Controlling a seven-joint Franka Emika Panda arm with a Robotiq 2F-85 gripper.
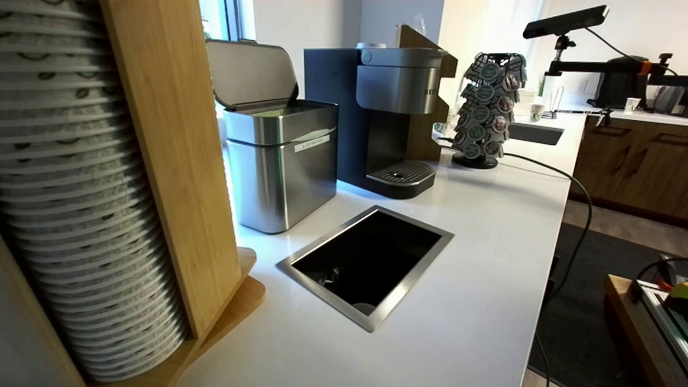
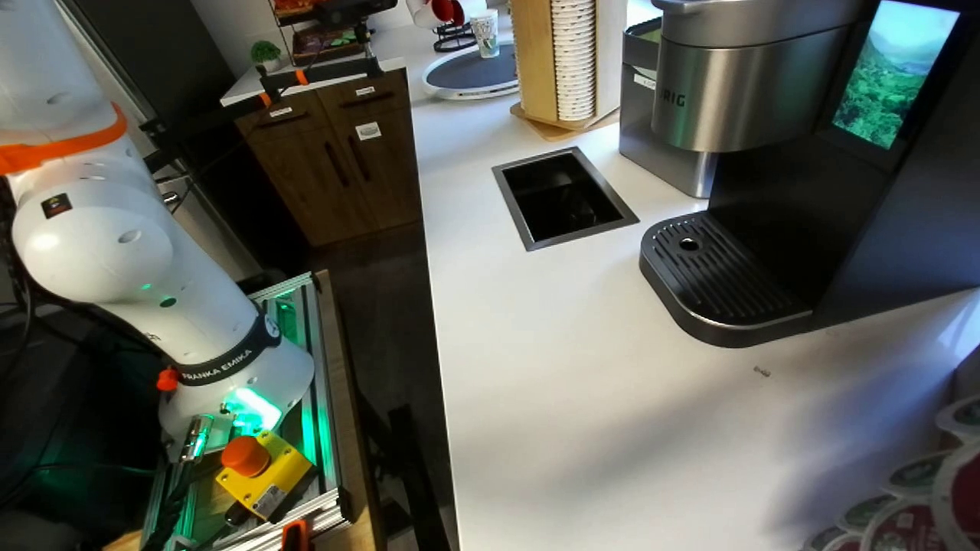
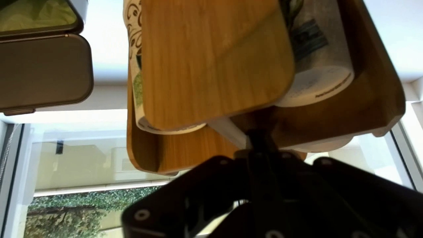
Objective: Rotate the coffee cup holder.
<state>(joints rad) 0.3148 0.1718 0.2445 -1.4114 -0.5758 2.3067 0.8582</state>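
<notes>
The coffee cup holder is a tall light-wood tower with stacks of ribbed white paper cups. It fills the left side of an exterior view (image 1: 180, 150) and stands at the top of an exterior view (image 2: 534, 65). In the wrist view its wood panel (image 3: 214, 62) is large and close, with patterned cups in the bays on both sides. My gripper (image 3: 259, 142) is at the lower middle of the wrist view, its dark fingers together close to the holder's top. Whether the fingertips touch the wood cannot be told. The gripper is outside both exterior views.
A grey steel lidded bin (image 1: 285, 166) stands beside the holder, lid open. A black coffee machine (image 1: 398, 118) stands past it. A square opening (image 2: 563, 199) is set in the white counter (image 2: 536, 367). A pod rack (image 1: 486, 107) is farther along. A window is behind the holder.
</notes>
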